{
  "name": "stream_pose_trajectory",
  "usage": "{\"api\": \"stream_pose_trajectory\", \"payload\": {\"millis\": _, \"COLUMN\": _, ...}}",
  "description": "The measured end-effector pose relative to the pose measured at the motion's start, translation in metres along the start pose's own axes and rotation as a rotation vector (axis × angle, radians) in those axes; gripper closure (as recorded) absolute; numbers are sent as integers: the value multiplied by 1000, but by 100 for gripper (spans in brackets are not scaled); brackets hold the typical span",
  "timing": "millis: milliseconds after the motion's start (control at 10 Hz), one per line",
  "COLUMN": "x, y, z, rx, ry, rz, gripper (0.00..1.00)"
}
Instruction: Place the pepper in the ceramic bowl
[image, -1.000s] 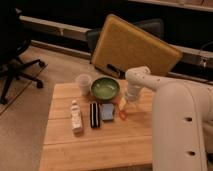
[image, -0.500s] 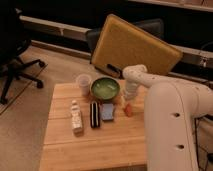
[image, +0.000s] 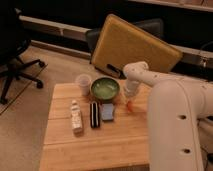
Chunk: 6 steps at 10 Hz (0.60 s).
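- The white robot arm (image: 175, 115) filled the right side of the scene, reaching in over the counter's right edge and bending down toward the wood.
- The pale wooden counter (image: 100, 145) carried every item in its far half.
- A mustard-yellow board (image: 135, 47) leaned tilted behind the counter's far edge.
- A black office chair (image: 15, 55) stood on the floor well off the left edge.
- The ceramic bowl (image: 105, 89), round with a dark rim, sat near the middle of the far edge and showed only its green glazed inside.
- A white bottle (image: 76, 116) stood out toward the left edge; its label carried no writing that could be read.
- A black oblong object (image: 94, 114) lay just right of the bottle, its long axis running from the far edge to the near edge.
- A blue-grey sponge (image: 107, 112) lay beside it, just in front of the bowl.
- A translucent cup (image: 83, 82) stood just left of the bowl, toward the far-left corner; its contents could not be told.
- The gripper (image: 131, 94) hung just right of the bowl, pointing down; how far open it was, and whether it had hold of anything, could not be told.
- The pepper (image: 130, 105), an orange-red speck, showed right at the gripper's fingertips, right of the sponge and outside the bowl; its long axis and the way it pointed could not be made out.
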Motion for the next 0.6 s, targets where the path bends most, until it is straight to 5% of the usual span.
{"api": "stream_pose_trajectory", "payload": {"millis": 200, "x": 5, "y": -3, "z": -43, "rx": 74, "ry": -52, "rz": 29, "gripper": 86}}
{"api": "stream_pose_trajectory", "payload": {"millis": 600, "x": -15, "y": -18, "z": -80, "rx": 155, "ry": -128, "rz": 29, "gripper": 86}}
